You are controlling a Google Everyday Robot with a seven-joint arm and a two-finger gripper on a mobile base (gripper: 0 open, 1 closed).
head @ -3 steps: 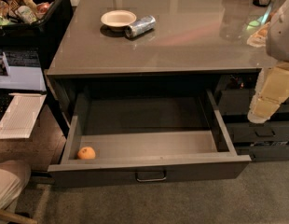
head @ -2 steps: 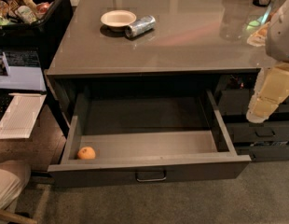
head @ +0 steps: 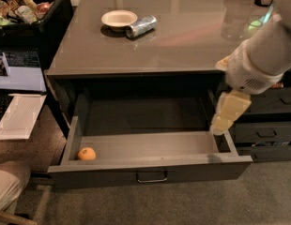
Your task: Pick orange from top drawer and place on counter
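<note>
The orange [head: 87,153] lies in the front left corner of the open top drawer [head: 150,168], a wide dark grey drawer with a small metal bar handle. The glossy grey-brown counter [head: 183,41] spans above it. My gripper [head: 224,122] hangs from the white arm at the right, over the drawer's right end and far to the right of the orange, holding nothing that shows.
On the counter stand a small white bowl [head: 118,18] and a lying metal can [head: 141,26]. Narrower dark drawers [head: 267,132] are at the right. A black bin of items [head: 23,8] and papers [head: 19,116] are at the left.
My arm and gripper have moved left and down, from beside the drawer's right wall to over its right end. The orange has not moved.
</note>
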